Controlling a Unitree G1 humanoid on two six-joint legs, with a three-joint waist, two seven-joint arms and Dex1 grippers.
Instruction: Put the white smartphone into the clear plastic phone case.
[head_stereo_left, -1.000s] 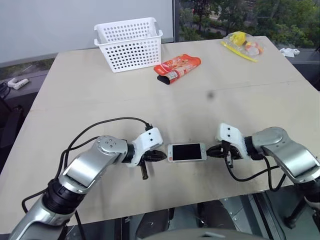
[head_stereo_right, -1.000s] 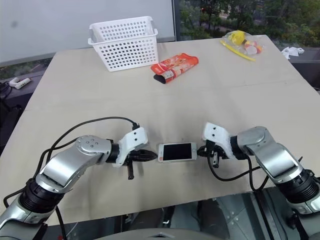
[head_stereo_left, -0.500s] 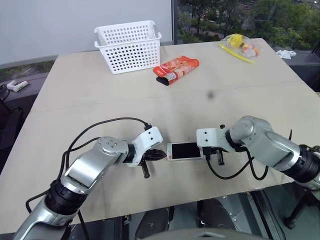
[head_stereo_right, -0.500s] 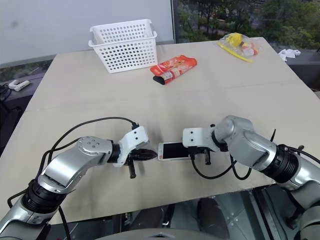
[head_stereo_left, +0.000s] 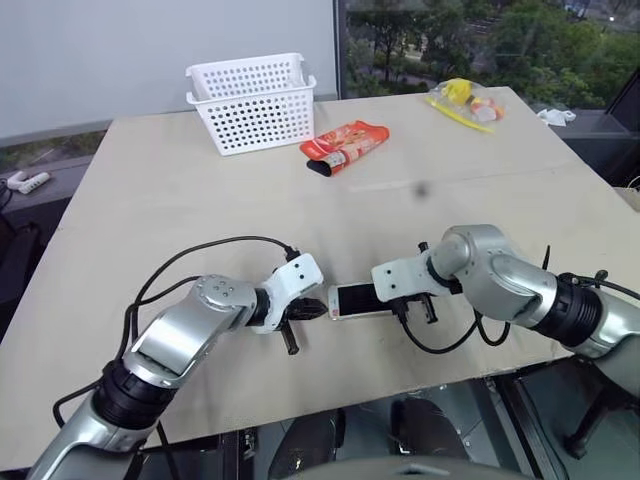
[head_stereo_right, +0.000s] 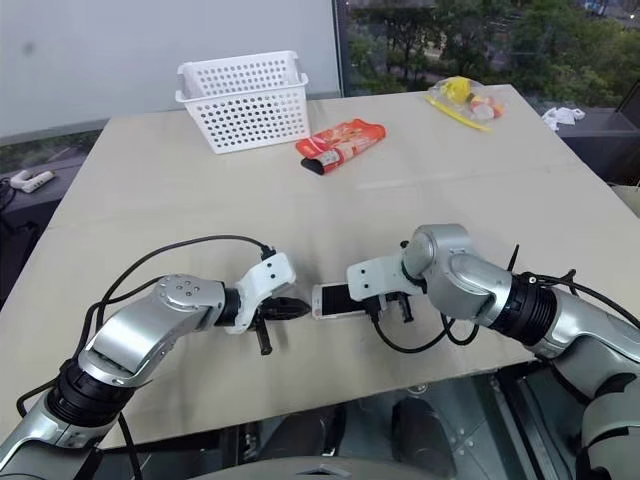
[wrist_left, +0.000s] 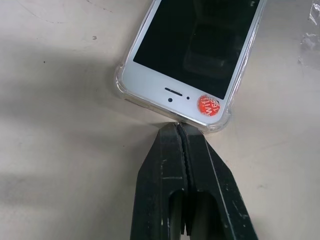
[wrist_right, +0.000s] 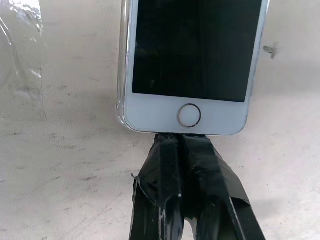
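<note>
The white smartphone (head_stereo_left: 355, 299) lies flat, screen up, near the table's front edge between my two grippers. The clear plastic phone case (wrist_left: 120, 83) wraps its earpiece end, both rounded corners showing around the phone. At the home-button end the case (wrist_right: 121, 65) shows along one long side and one corner. My left gripper (wrist_left: 178, 126) is shut, its tips against the case's earpiece end. My right gripper (wrist_right: 181, 137) is shut and points steeply down, tips touching the home-button end. An orange round sticker (wrist_left: 208, 105) sits on the phone's top bezel.
A white perforated basket (head_stereo_left: 250, 100) stands at the far left of the table (head_stereo_left: 200, 200). A red snack packet (head_stereo_left: 345, 145) lies behind the middle, and a yellow bag (head_stereo_left: 460, 98) at the far right. Crinkled clear film (wrist_right: 20, 60) lies beside the phone.
My right arm has swung in toward the phone and its wrist has rolled, so the gripper now points steeply down at the phone's end. The left gripper has stayed put.
</note>
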